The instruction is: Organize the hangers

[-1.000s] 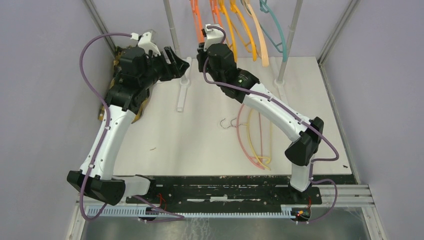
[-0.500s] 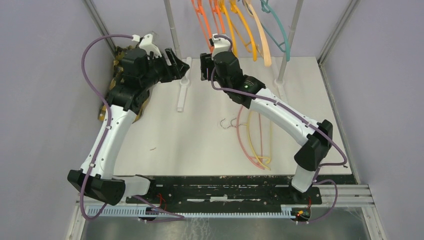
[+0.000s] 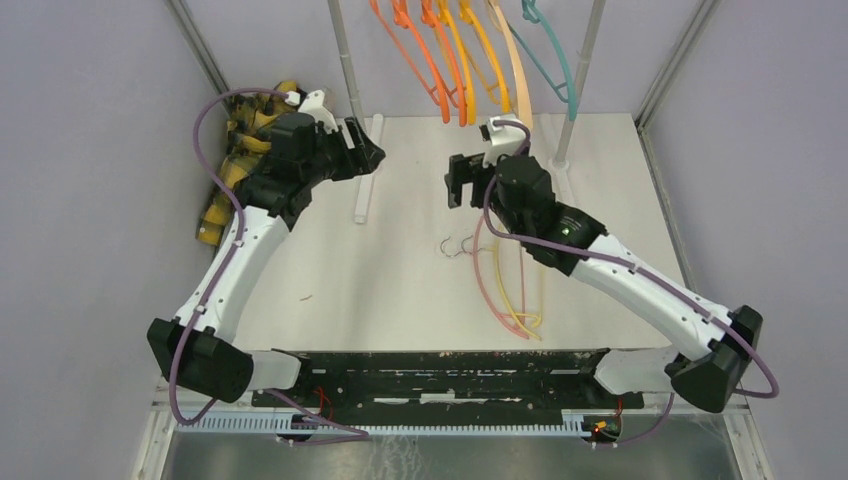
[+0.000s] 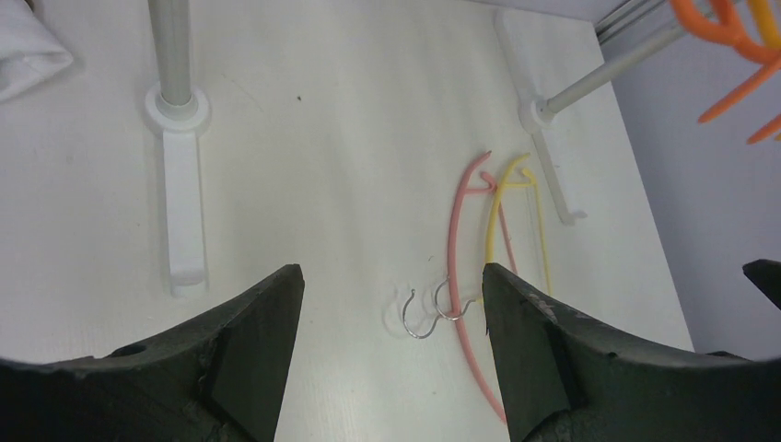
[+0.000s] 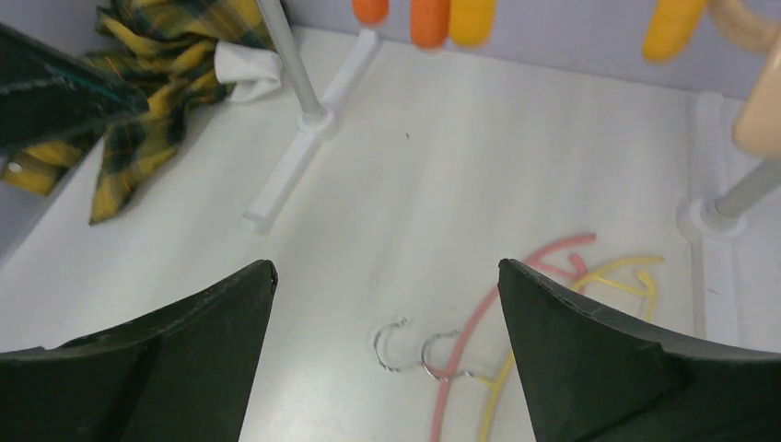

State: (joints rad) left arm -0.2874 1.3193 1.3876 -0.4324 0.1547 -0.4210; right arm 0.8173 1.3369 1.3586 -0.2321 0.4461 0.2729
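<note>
Pink plastic marks the landmark: a pink hanger [image 3: 487,275] lying flat on the white table [image 3: 400,280], its metal hook [image 3: 467,246] curling out on its left side in the overhead view. Touching it on the right and crossing it lies a pale yellow hanger [image 3: 523,290] with a wire hook of its own. Beyond the pink hanger, at the back of the table, the other hangers hang in a row: orange hangers [image 3: 425,60] leftmost, then yellow-orange hangers [image 3: 470,65], a pale peach hanger [image 3: 520,75] and a teal hanger [image 3: 555,70]. The right gripper [image 3: 462,180] hovers just beyond the pink hanger's far end, above the table, its fingers spread wide with nothing between them; its wrist camera looks down on both hooks and the pink arc. The left gripper [image 3: 365,150] is well to the left of the pink hanger and farther back, near the white foot [image 3: 365,185] of the grey left pole [image 3: 343,50], its claw also apart and empty. Far left of the pink hanger, against the wall, a yellow-and-black plaid shirt [image 3: 235,150] lies crumpled.
</note>
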